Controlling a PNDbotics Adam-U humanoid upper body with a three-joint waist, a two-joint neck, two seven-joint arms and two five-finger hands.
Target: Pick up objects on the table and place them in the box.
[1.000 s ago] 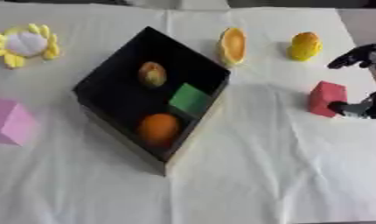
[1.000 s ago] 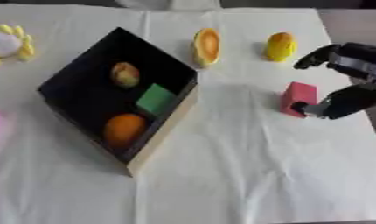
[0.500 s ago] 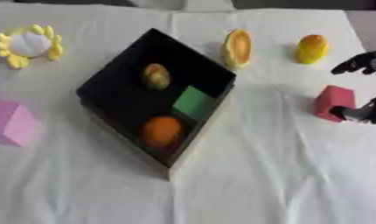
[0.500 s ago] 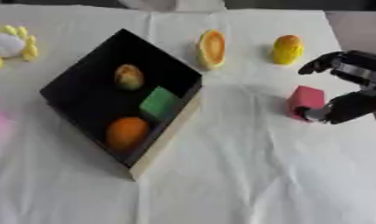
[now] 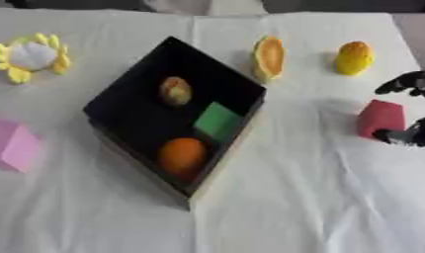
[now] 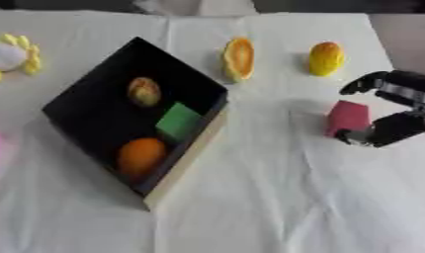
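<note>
The red block (image 5: 381, 117) lay near the table's (image 5: 337, 207) right edge, the right hand (image 5: 412, 133) at the block's right side. In the right eye view, that hand's fingers (image 6: 364, 83) curved around the block without clearly closing; the black box (image 6: 82, 116) sat mid-table.

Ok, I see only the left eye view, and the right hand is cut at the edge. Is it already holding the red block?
Observer: Not yet. The right eye view shows more of the right hand: its upper fingers are above the red block, apart from it.
Operator: And below?
Observer: The lower fingers lie at the block's lower right corner and seem to touch it.
</note>
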